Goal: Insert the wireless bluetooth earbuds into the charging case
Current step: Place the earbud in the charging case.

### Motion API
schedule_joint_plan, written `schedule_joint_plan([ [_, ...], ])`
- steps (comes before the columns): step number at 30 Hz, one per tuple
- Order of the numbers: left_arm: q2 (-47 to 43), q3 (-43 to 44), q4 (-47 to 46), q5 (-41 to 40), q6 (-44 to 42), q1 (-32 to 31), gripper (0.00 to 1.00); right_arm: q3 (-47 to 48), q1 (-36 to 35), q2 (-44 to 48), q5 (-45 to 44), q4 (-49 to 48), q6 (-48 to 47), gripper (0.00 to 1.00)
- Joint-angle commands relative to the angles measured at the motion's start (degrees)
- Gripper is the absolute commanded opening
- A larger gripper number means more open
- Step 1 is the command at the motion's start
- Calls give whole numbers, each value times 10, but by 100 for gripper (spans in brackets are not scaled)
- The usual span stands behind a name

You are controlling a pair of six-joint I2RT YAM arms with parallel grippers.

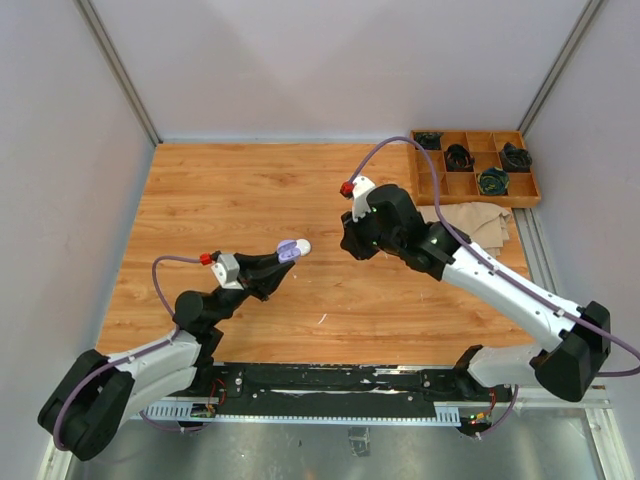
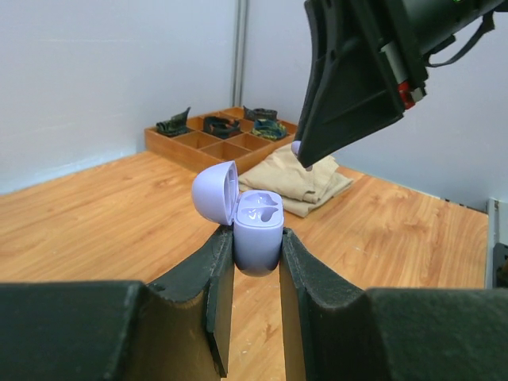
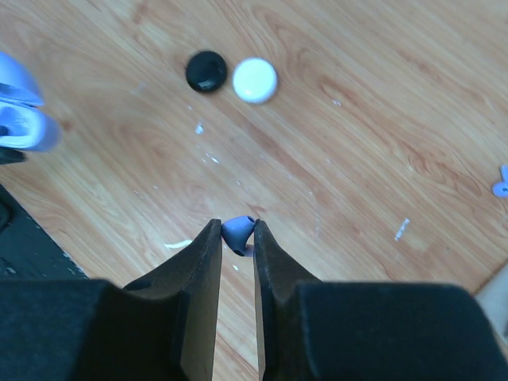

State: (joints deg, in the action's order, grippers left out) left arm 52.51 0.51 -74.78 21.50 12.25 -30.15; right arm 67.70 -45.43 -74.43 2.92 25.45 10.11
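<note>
Left claw point(image 2: 256, 240) clamped on the lilac case point(image 2: 260, 213), lid open, held up off the counter point(image 1: 250, 190). Right claw point(image 3: 236, 240) nearly closed, pinching a lilac earbud point(image 3: 238, 230), hanging above and near the case, not touching. Risks: the pinch is thin, so the bud may slip or twist on contact; its stem angle is hard to tell, so it could miss the socket; pressing down could tip the case in its grip. Second lilac earbud point(image 3: 500, 184) lies loose on the counter
</note>
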Motion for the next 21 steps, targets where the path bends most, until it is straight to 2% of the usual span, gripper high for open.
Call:
schedule_joint_plan([
  [1, -12, -24, -46, -32, -7, -3, 0, -11, -37, 22, -26, -70, 46, 20],
  [11, -12, -44, -96, -28, -20, -3, 0, -27, -119, 42, -40, -200, 81, 20],
  [21, 1, -47, -139, 25, -21, -3, 0, -37, -154, 50, -12, -286, 93, 19],
])
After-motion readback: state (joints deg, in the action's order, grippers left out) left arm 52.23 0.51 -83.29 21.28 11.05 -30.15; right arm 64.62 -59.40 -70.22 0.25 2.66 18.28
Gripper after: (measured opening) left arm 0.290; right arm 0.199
